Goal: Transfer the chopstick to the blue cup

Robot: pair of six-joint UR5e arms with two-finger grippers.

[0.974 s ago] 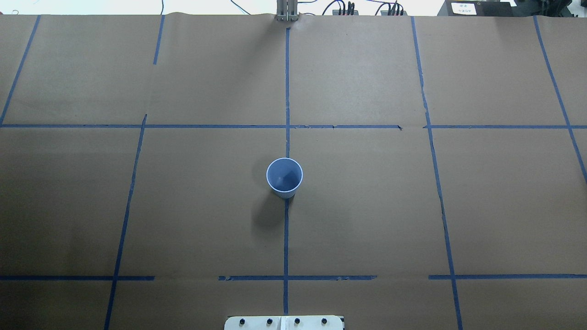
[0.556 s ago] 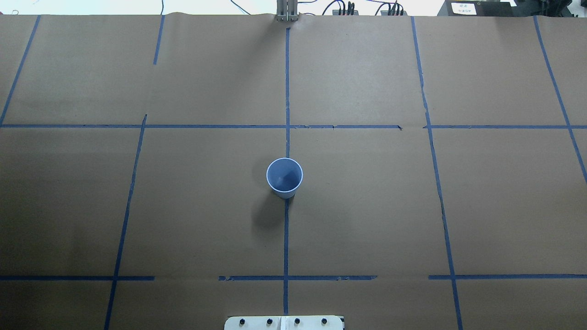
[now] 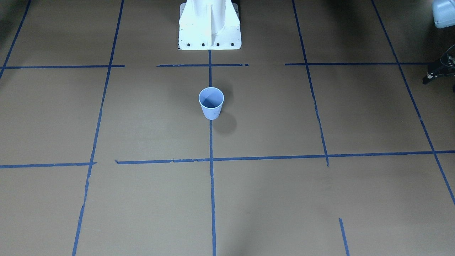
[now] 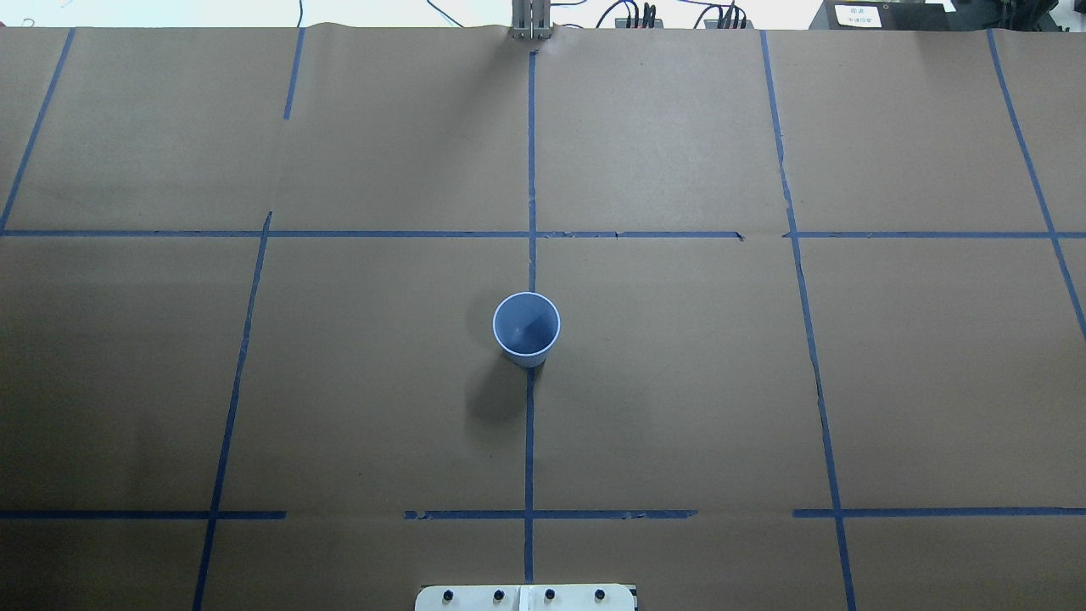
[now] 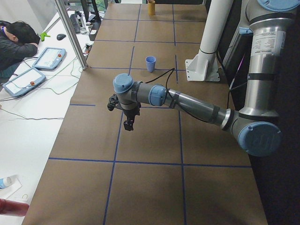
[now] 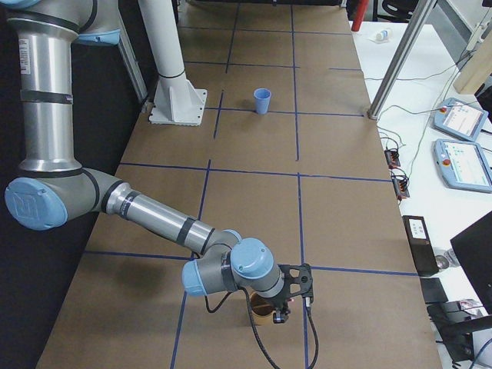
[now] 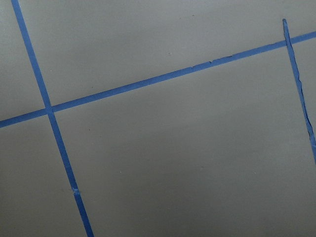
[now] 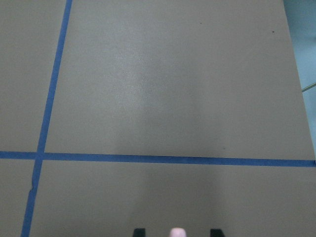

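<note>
At table (image 4: 679, 382) middle, on a tape line (image 4: 529, 441), 1 upright blue cup (image 4: 526, 327)

No text is legible. The white label (image 4: 859, 14) on the black box (image 4: 920, 17) past the tabletop (image 4: 679, 424) carries print too small to read, as does the white sticker (image 6: 416, 227) on the black device (image 6: 424, 257) beside it.

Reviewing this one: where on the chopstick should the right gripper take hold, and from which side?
Take the chopstick by its pink top end, from straight above. That tip shows between the fingers of the closing right gripper, and the exterior right view suggests it stands in a brown cup, whose wall would block any lower, sideways grasp.
</note>
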